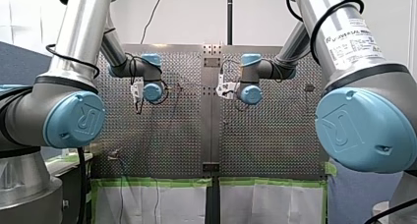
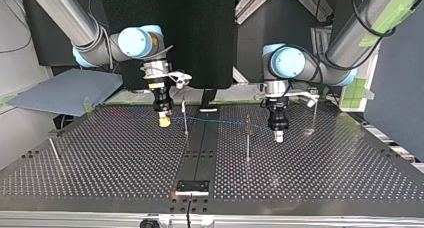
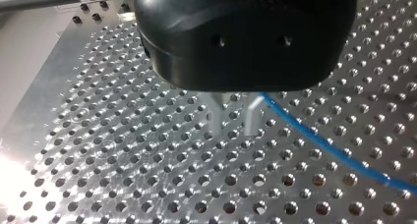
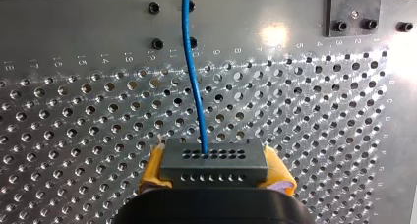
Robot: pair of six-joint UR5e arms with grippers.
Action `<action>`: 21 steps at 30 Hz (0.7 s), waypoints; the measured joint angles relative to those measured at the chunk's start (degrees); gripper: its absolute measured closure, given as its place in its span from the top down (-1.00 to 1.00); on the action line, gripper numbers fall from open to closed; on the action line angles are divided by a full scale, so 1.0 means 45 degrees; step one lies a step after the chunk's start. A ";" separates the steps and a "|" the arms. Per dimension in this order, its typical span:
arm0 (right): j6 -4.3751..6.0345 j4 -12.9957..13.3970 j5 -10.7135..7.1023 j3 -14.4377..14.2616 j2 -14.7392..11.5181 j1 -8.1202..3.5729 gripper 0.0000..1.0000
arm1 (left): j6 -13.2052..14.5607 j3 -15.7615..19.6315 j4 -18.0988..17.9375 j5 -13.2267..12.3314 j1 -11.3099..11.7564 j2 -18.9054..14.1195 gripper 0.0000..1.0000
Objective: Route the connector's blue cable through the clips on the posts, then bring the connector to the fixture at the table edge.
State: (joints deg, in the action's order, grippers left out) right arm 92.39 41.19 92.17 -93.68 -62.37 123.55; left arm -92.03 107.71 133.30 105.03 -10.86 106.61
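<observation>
Both posts [image 2: 185,119] seem passed by the blue cable [image 2: 225,122]; my right end effector [image 2: 164,119] pinches the connector [image 4: 214,166], left end effector [image 3: 235,120] spread, fixture [image 2: 192,186] not reached.

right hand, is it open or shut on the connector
Shut on the connector: in the right wrist view the right hand's yellow pads clamp both its ends, blue cable running out ahead.

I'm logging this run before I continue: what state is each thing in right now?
Grey rectangular connector: clamped between my right gripper's yellow-padded fingers.
Thin blue cable: strung above the perforated table from the connector towards my left gripper.
My left gripper: metal fingers apart, holding nothing, cable beside them.
Black fixture at the table edge: empty, no connector in it.
</observation>
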 joint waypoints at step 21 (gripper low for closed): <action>0.0001 -0.0167 -0.0100 -0.0002 0.0018 -0.0021 -1.00 | -0.0987 0.0013 0.1571 0.0393 0.0060 -0.0055 1.00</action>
State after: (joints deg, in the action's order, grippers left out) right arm 92.39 40.44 91.72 -93.69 -62.29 123.46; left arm -96.47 107.77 140.37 106.80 -10.59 106.37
